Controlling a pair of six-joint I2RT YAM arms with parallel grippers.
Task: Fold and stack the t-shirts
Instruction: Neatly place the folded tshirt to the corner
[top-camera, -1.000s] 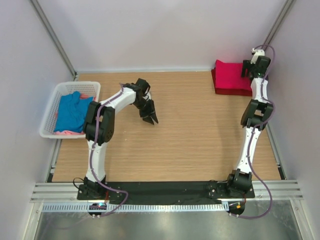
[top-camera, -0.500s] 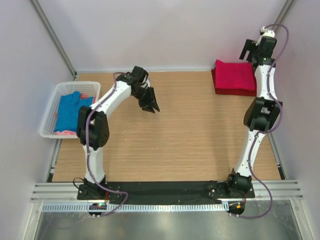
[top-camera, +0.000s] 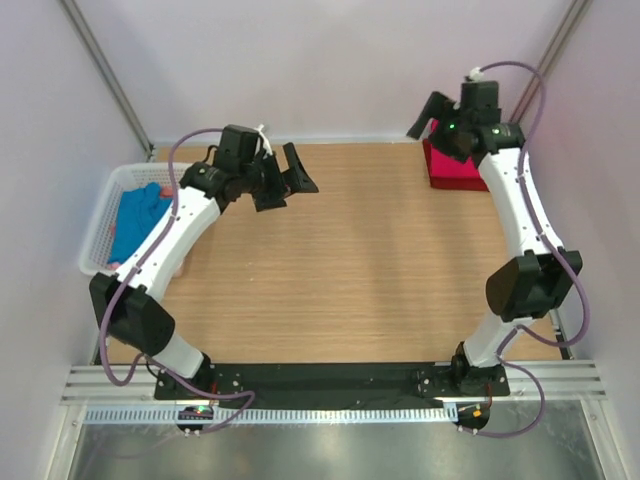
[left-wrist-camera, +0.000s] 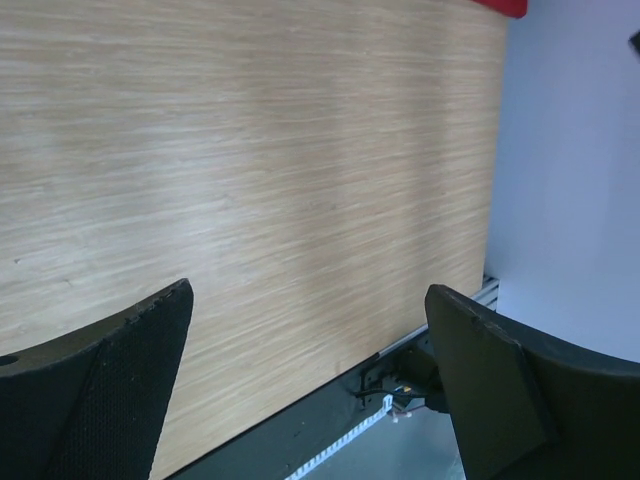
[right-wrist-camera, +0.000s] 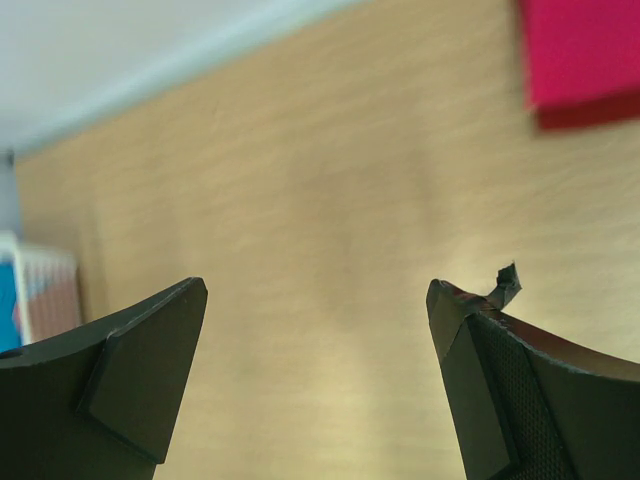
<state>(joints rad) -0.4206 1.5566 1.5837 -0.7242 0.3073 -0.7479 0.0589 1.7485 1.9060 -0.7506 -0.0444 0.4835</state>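
— What has changed in the overhead view?

— Both arms have moved. The right gripper has come off the folded pile in the far right corner. It now hangs just left of the pile, fingers spread wide with nothing between them. The bright red shirt lies folded on the dark red shirt, whose edge shows beneath it. The left gripper has risen over the middle of the table, also wide and empty. It is no nearer the basket, where the blue shirt lies crumpled.

— And the left wrist camera?

— Its fingers stand well apart over bare wood and grip nothing. A corner of red cloth peeks in at the top right edge; which shirt it belongs to cannot be told.

— The right wrist camera?

— Much the same: fingers far apart and empty. The bright red shirt sits at the upper right on the dark red one, clear of the gripper. The basket shows blurred at the left edge.

— What does that mean for the job?

— Two shirts look folded, stacked and let go. The blue one is probably next, so the left arm likely has to reach into the basket and bring it onto the open wood.
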